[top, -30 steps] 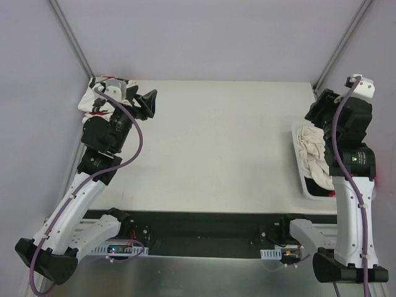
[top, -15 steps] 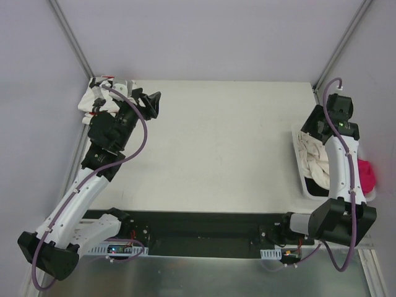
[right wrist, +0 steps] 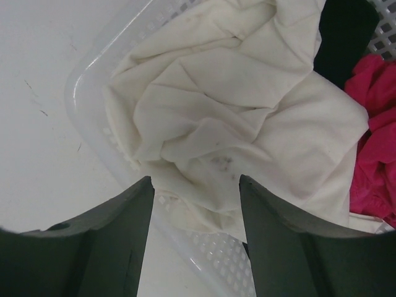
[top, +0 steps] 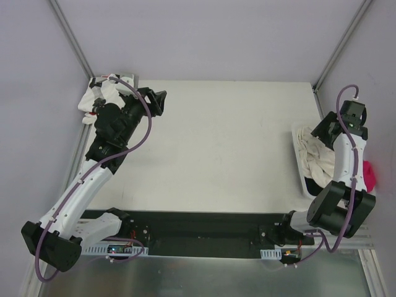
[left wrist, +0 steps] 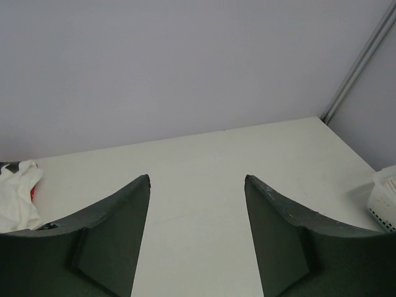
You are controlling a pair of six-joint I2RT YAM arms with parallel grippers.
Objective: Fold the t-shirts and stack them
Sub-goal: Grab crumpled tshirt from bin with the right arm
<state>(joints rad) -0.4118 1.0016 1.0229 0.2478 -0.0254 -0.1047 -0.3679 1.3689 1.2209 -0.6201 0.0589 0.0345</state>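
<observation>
The cream-white t-shirt (top: 312, 154) lies crumpled in the white perforated basket at the right; it fills the right wrist view (right wrist: 235, 105). The star-print t-shirt (top: 93, 99), white with black and red marks, lies bunched at the table's far left corner; its edge shows in the left wrist view (left wrist: 15, 192). My left gripper (top: 154, 102) is open and empty, just right of that shirt, over bare table (left wrist: 197, 179). My right gripper (top: 323, 129) is open and empty, hovering over the cream shirt near the basket's far left rim (right wrist: 195, 179).
The basket (top: 301, 176) stands at the table's right edge; its rim shows in the right wrist view (right wrist: 93, 68) and a corner in the left wrist view (left wrist: 385, 198). It also holds a pink cloth (top: 369, 176) (right wrist: 374, 124) and a black cloth (right wrist: 343, 31). Walls and metal posts border the table.
My right arm has dropped and folded back, bringing its gripper down over the basket. My left gripper has shifted slightly right and away from the star-print shirt.
</observation>
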